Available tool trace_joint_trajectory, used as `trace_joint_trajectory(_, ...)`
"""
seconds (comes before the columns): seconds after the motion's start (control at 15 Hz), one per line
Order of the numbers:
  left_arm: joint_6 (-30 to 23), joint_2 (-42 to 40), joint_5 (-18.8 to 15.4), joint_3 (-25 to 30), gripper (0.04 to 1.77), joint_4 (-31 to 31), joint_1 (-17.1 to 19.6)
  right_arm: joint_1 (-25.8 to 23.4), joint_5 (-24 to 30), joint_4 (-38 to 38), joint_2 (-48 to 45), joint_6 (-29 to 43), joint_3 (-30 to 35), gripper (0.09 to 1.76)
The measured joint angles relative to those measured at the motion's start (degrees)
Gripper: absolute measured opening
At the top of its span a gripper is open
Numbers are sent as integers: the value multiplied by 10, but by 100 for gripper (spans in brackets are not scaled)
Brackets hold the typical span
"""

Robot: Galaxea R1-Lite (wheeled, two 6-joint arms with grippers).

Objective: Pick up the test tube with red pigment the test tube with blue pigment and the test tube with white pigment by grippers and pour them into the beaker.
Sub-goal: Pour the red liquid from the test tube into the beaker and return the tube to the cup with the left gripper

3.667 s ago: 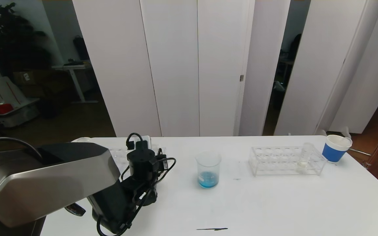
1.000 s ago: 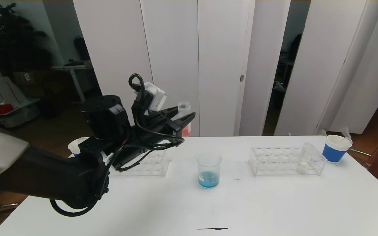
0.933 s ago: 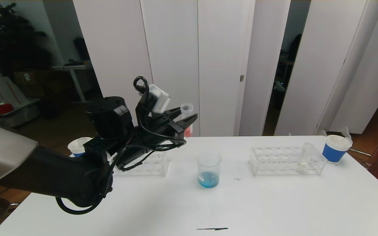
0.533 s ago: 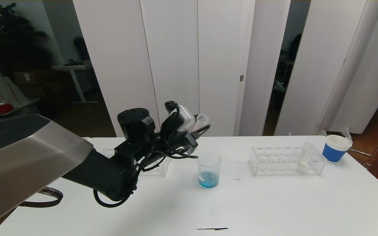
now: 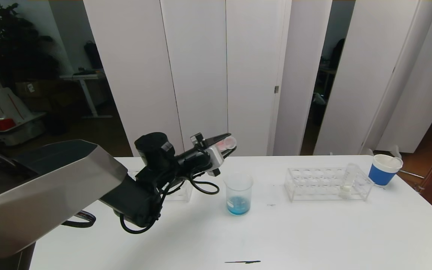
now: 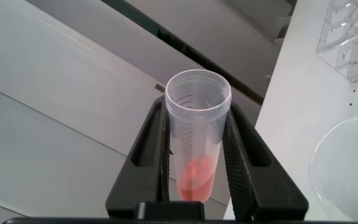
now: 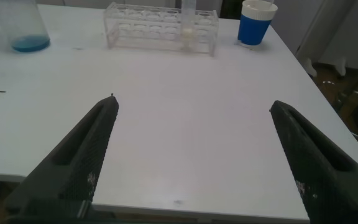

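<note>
A big grey and black arm shell blocks much of the left rack [image 5: 178, 189] on the white desk [image 5: 294, 232], so what it holds cannot be seen. The left hand [image 5: 226, 141] reaches out above and just behind the beaker [image 5: 238, 194], gripping a tube of red liquid [image 5: 228, 143] tipped nearly level, mouth toward the beaker side. From the wrist, the fingers [image 6: 247, 168] clamp the tube [image 6: 196, 137] on both sides. The beaker holds blue liquid. The tube with white paste [image 5: 347, 180] stands in the right rack [image 5: 326, 183], near a blue paper cup [image 5: 384, 169]. The right hand [image 7: 191, 155] hovers low over the desk's near edge, fingers spread wide, holding nothing.
</note>
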Motion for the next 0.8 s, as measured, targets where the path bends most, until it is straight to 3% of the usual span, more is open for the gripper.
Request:
trace_joint_trajectory(0.27, 137, 19, -24, 10, 60, -25, 11, 0, 0, 0, 0, 0, 0, 175)
trace_joint_trajectory(0.53, 219, 37, -22, 11, 60, -68, 11, 0, 0, 0, 0, 0, 0, 175)
trace_joint_trajectory(0.8, 227, 57, -36, 9, 60, -92, 10, 0, 0, 0, 0, 0, 0, 175)
